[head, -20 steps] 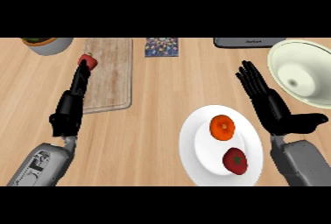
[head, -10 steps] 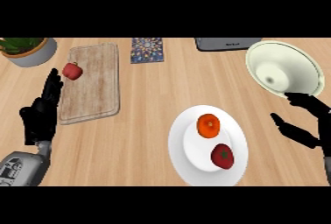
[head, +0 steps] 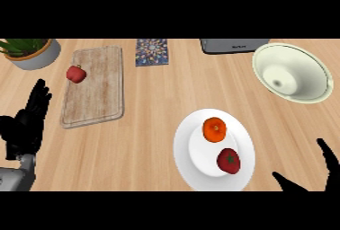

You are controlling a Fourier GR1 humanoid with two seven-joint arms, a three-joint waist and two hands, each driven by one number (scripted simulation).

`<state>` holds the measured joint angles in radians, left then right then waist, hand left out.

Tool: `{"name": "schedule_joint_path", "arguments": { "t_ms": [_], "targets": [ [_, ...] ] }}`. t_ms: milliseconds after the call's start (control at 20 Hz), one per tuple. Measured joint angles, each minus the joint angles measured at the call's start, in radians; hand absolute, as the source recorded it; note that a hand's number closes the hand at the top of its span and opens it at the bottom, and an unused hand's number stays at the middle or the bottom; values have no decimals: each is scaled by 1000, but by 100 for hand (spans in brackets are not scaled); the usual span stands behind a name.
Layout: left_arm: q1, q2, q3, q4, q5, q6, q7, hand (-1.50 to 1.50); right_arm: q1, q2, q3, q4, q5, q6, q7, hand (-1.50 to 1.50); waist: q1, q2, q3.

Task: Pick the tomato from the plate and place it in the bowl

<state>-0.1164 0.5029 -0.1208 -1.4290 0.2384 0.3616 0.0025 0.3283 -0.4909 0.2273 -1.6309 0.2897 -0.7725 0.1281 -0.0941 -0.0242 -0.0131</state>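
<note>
Head view, steeply down on a pale wooden surface (head: 146,117).

Near the lower middle, a white plate (head: 189,166) carrying two things: an orange-coloured round fruit (head: 214,129) toward the far side, and the red tomato (head: 229,161) toward the near side, green stem spot facing up. The two close together, with a slight gap visible between them. Tomato roughly round, so no long axis worth planning around.

Far right, well apart from the plate: the cream bowl (head: 292,74), mouth up and nothing in it.

At the lower right corner, the right robot hand (head: 327,170), only partly in frame: fingers straight and spread from the thumb, holding nothing. Tomato to its left and slightly farther up in the view, near but not touching. Bowl straight ahead of this hand, beyond the plate's far edge.

At the left edge, the left robot hand (head: 28,121), fingers straight and up, resting, holding nothing. Well apart from the plate, with a wooden cutting board (head: 93,94) bearing a small red fruit (head: 76,73) in between and beyond.

Along the far edge: a potted plant (head: 30,53), a patterned card (head: 152,51), a dark appliance (head: 232,45).

Judged from this layout: right hand clearly the nearer one, a short leftward reach to the tomato, then a carry forward and right to the bowl. Grasp not yet begun.
</note>
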Motion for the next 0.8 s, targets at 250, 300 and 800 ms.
{"name": "schedule_joint_path", "arguments": {
  "t_ms": [250, 300, 800],
  "targets": [
    [1, 13, 4, -38, 16, -25, 21, 0, 189, 28, 63, -204, 203, -105, 173, -150, 31, 12, 2],
    [0, 16, 4, -50, 19, -30, 27, 0, 219, 27, 68, -248, 248, -103, 215, -150, 39, 14, 2],
    [-44, 10, -16, -81, 11, -55, 57, 0, 274, -49, 51, -628, 513, 287, 714, -150, 106, 34, 4]
  ]
}}
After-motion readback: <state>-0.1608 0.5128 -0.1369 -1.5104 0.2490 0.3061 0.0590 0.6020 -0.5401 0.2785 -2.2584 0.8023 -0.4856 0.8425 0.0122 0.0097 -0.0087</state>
